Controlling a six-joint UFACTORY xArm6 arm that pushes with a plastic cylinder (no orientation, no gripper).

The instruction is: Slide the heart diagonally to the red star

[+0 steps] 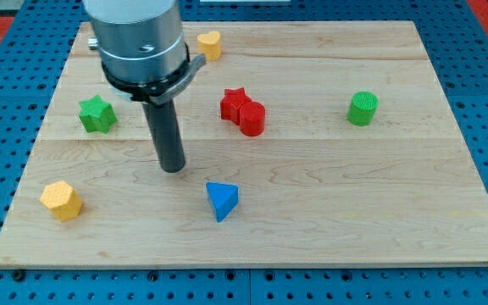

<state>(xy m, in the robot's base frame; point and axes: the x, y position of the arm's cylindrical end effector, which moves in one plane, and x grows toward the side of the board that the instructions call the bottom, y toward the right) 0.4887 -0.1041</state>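
A yellow heart (210,44) lies near the view's top, just right of the arm's grey body. A red star (233,102) sits near the board's middle, touching a red cylinder (252,118) at its lower right. My tip (173,168) rests on the wood, below and to the left of the red star and well below the heart. It touches no block.
A green star (97,114) lies at the left, a yellow hexagon (62,201) at the lower left, a blue triangle (222,201) below the middle and a green cylinder (363,108) at the right. The wooden board (329,212) ends on blue pegboard.
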